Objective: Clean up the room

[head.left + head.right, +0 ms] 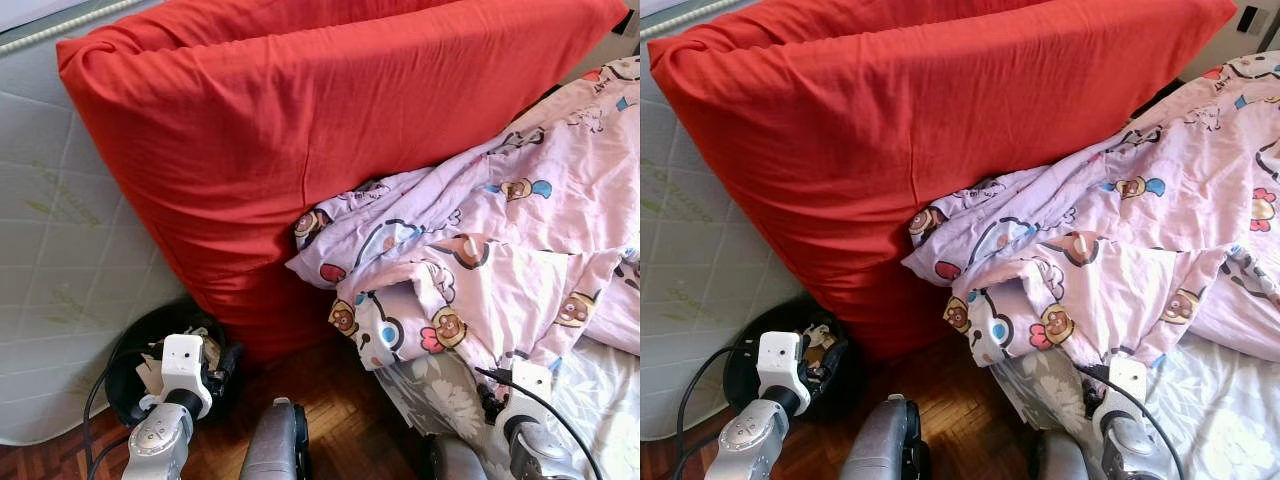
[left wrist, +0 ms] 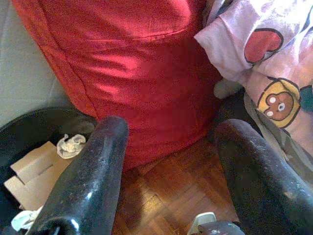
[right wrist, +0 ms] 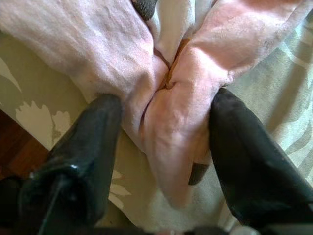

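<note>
A large red cushion point(image 1: 300, 130) leans against a white quilted mattress point(image 1: 60, 270) over dark parquet floor point(image 1: 340, 420). A pink cartoon-print blanket point(image 1: 500, 260) spills off the bed's grey floral sheet point(image 1: 440, 395). The right gripper point(image 3: 164, 147) straddles a fold of that blanket, fingers apart. The left gripper point(image 2: 168, 176) hangs wide above the floor, beside a black bin point(image 1: 135, 350) holding cardboard point(image 2: 34, 174) and crumpled paper point(image 2: 71, 145).
</note>
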Available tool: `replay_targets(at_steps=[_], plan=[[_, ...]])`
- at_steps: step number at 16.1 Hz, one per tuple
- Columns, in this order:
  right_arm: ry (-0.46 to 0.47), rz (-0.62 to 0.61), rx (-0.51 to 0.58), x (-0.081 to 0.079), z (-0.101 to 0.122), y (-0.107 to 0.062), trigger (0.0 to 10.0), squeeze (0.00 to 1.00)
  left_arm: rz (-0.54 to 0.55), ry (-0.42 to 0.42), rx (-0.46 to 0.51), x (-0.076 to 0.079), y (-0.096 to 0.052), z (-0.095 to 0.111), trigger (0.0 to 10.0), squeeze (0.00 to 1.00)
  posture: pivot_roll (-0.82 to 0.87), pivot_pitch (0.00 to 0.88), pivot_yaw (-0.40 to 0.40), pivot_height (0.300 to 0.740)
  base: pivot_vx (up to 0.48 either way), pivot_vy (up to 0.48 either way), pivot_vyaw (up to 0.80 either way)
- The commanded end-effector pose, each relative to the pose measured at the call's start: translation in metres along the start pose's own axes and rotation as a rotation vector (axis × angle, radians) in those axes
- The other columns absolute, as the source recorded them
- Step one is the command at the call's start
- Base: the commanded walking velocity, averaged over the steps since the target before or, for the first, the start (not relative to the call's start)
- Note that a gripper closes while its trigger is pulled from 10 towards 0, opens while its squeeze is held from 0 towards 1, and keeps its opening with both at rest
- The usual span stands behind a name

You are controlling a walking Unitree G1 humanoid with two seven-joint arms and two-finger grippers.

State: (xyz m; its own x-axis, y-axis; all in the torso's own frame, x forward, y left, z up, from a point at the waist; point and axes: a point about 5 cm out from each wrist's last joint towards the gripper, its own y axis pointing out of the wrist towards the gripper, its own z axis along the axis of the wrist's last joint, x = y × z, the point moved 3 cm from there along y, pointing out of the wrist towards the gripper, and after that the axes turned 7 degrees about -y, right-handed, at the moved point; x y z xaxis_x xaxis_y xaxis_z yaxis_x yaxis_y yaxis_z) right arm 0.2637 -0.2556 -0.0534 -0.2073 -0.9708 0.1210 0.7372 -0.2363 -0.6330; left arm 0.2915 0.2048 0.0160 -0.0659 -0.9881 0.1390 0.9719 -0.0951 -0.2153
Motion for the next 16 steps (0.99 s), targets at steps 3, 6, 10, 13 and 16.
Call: replay_targets(at_steps=[3,6,10,13,16], plan=[[-0.005,-0.039,-0.056,0.004,-0.014,-0.003,0.0,0.0,0.018,-0.001,-0.01,-0.004,-0.003,-0.002,10.0,0.0,0.16,0.149,0.123,0.621,0.0,0.0,0.0],[0.004,-0.045,-0.068,0.005,-0.017,-0.003,0.0,0.0,0.019,-0.002,-0.015,-0.005,-0.004,-0.003,10.0,0.0,0.16,0.15,0.122,0.621,0.0,0.0,0.0],[0.016,-0.025,-0.088,-0.002,-0.022,-0.004,0.0,0.0,0.017,-0.004,-0.02,-0.004,-0.003,-0.004,10.0,0.0,0.16,0.149,0.122,0.621,0.0,0.0,0.0],[0.034,-0.026,-0.099,-0.004,-0.026,-0.005,0.0,0.0,0.018,-0.006,-0.023,-0.004,-0.002,-0.005,10.0,0.0,0.15,0.143,0.119,0.621,0.0,0.0,0.0],[0.049,-0.032,-0.08,-0.005,-0.026,-0.005,0.0,0.0,0.019,-0.012,-0.027,-0.001,0.001,-0.006,10.0,0.0,0.15,0.121,0.108,0.621,0.0,0.0,0.0]])
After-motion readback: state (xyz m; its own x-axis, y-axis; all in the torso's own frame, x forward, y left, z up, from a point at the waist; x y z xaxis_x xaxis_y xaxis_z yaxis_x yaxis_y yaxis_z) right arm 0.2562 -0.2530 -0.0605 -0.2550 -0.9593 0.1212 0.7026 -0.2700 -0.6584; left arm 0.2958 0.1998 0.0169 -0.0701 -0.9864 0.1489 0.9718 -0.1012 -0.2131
